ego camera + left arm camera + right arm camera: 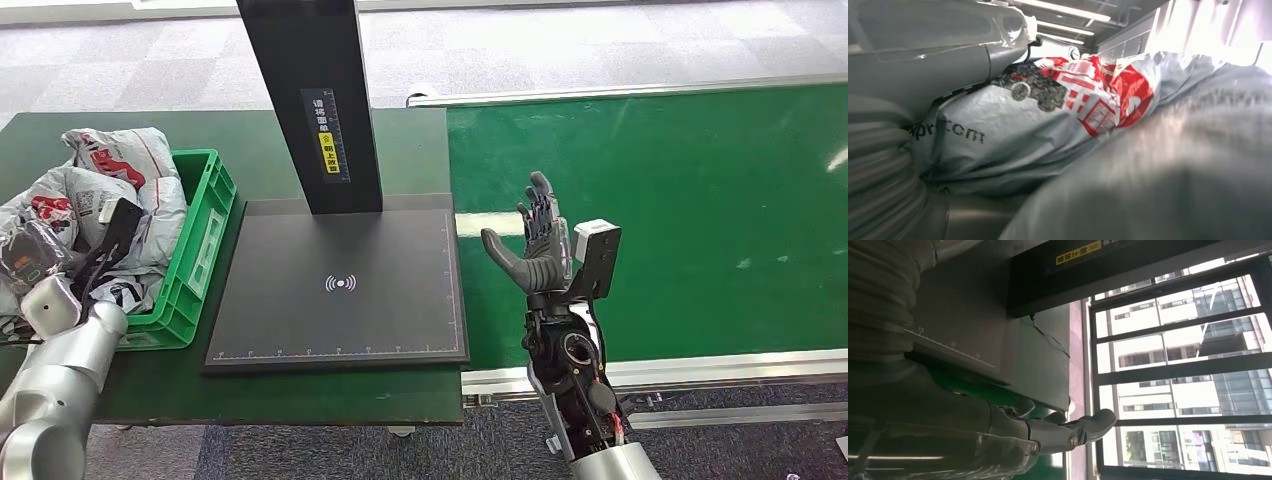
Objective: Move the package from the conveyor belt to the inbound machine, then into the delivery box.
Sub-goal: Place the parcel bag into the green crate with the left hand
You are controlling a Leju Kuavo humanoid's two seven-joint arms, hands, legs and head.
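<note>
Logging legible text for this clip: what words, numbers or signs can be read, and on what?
"pr.com", partly hidden: grey plastic package by the left hand.
"15", "20", "25": ruler marks along the black scanner plate's edge.
Wireless-wave symbol, no words: black scanner plate.
Yellow warning label with characters, too small to read: black upright column.
Red-and-white print on the grey package: blurred, unreadable.

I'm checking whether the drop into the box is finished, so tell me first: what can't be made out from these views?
- Left hand: in the head view the grey packages hide its fingers; whether it grips one is unclear.
- Left wrist view: the nearest package is blurred.
- Green box: cut off by the head view's left edge.
- Right hand: its palm faces away.
</note>
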